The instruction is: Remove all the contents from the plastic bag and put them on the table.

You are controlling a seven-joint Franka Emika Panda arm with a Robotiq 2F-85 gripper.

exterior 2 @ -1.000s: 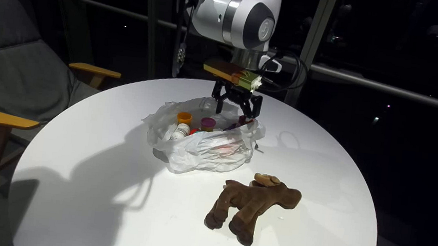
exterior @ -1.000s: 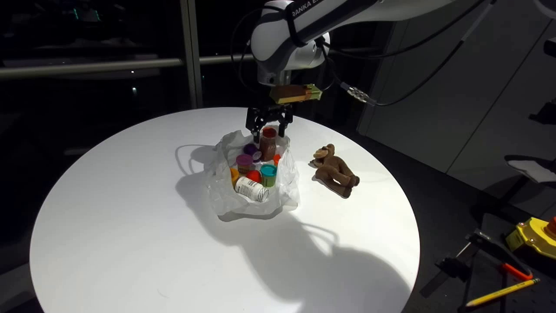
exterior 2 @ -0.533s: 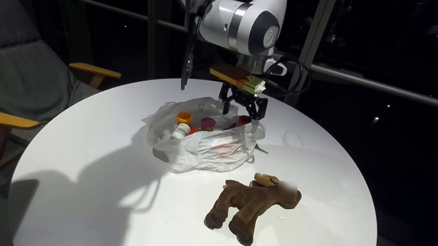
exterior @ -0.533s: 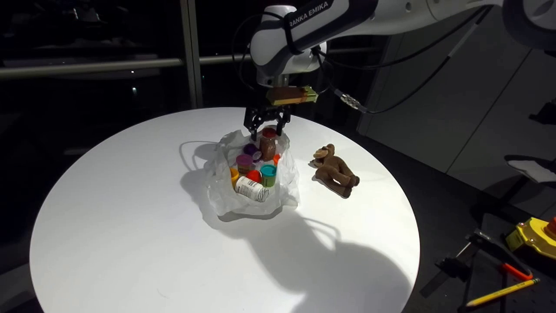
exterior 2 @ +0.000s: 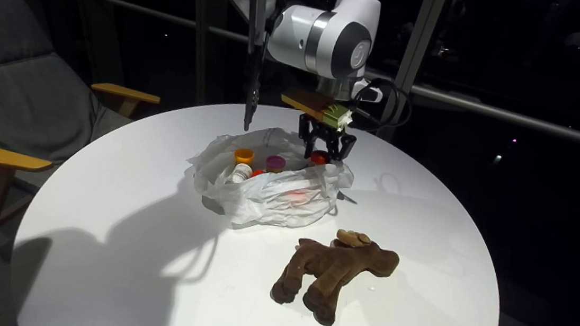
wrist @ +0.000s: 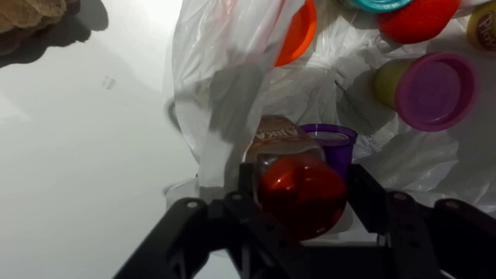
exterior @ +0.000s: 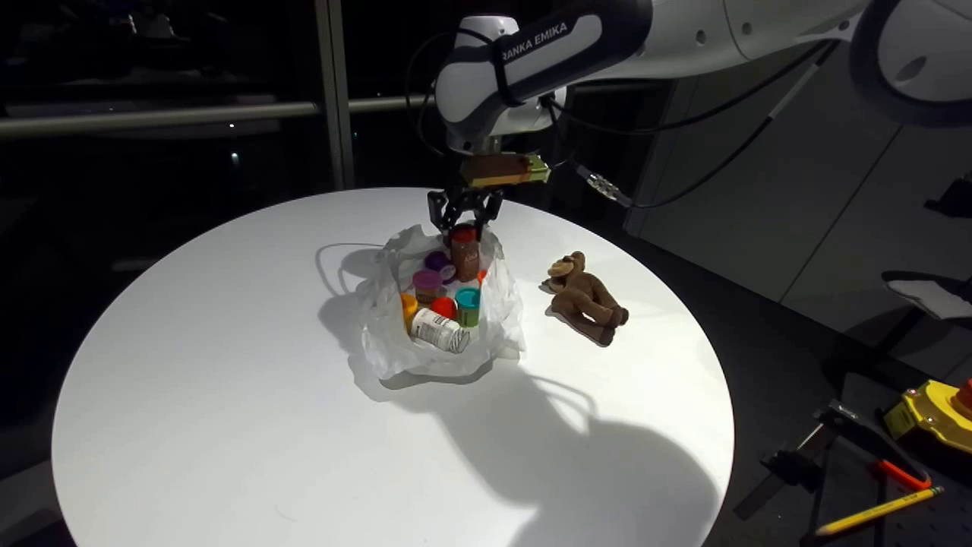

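Observation:
The whitish plastic bag (exterior: 380, 334) stands wide at the top on the white round table (exterior: 213, 395). My gripper (wrist: 300, 174) points down into its far end, closing around the red cap (wrist: 302, 193) of a brown jar, one finger at each side. Beside that jar sits a dark purple cup (wrist: 341, 155). The bag also holds a purple-lidded cup (exterior: 427, 281), a teal-lidded cup (exterior: 468, 304), a red round piece (exterior: 444, 307), a yellow-orange cup (exterior 2: 243, 157), an orange piece (wrist: 298, 35) and a white bottle (exterior: 440, 331) lying tilted. Outside the bag, the brown toy figure (exterior 2: 338, 266) lies on the table.
A grey armchair (exterior 2: 17, 67) with wooden armrests stands close to the table's edge. Beyond the rim, a side surface carries a yellow device (exterior: 938, 418) and a pencil (exterior: 881, 510). A window rail (exterior: 167, 119) runs behind the table.
My gripper has come down a little, and its fingers have drawn together around the jar's red cap. The jar has shifted slightly. The toy figure and the other pieces stay put.

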